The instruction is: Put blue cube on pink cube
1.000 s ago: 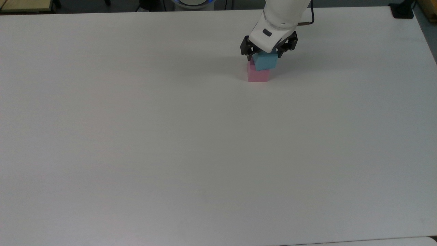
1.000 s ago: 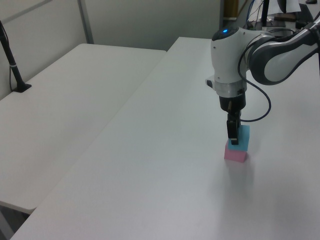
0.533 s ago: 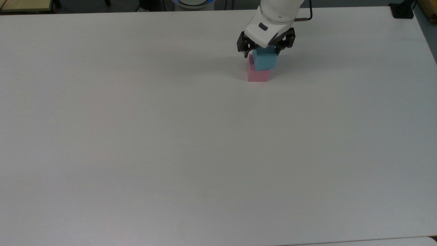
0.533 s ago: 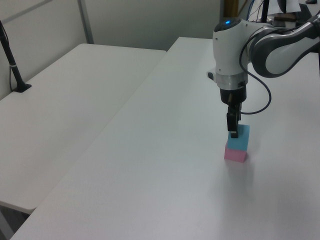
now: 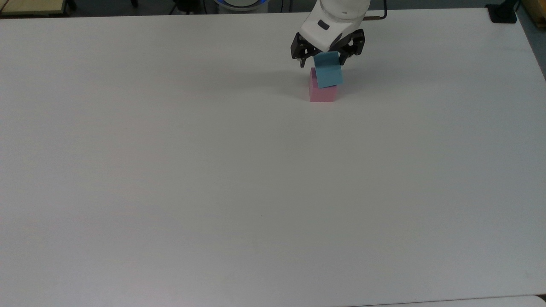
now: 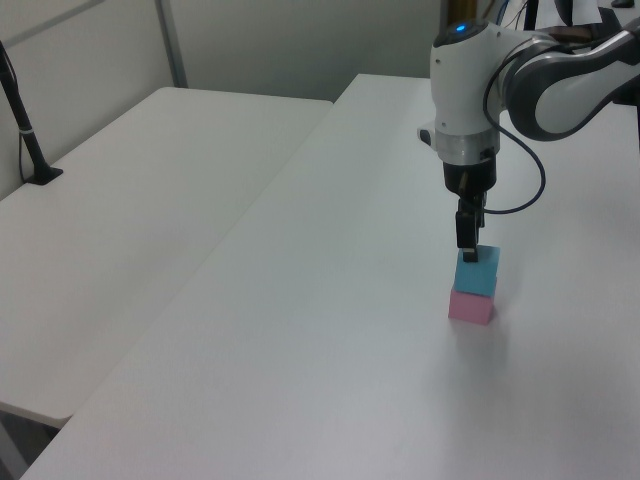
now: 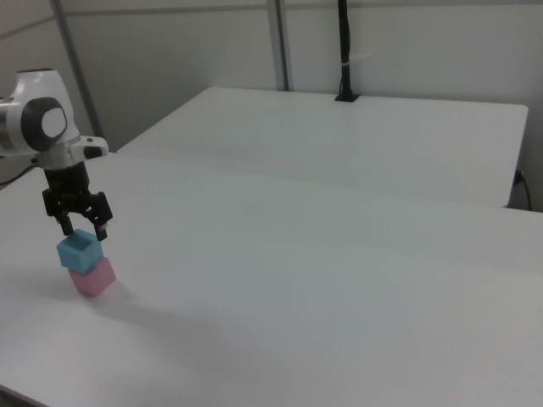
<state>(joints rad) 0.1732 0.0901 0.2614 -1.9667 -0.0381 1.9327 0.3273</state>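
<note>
Plain white tabletop (image 5: 213, 170), matte, pink cube (image 5: 322, 93) resting directly on it near the top view's upper edge, right of centre, second white tabletop (image 7: 356, 136) adjoining

top view: looks steeply down on the white table (image 5: 213, 170) from high above; the arm enters at the top view's upper edge
left view: oblique, from a table corner; the arm at the left view's upper right
right view: oblique, low, from the opposite side; the arm at the right view's left
shared: the stacked cubes (image 5: 324, 83) (image 6: 475, 290) (image 7: 85, 263) and the table
</note>
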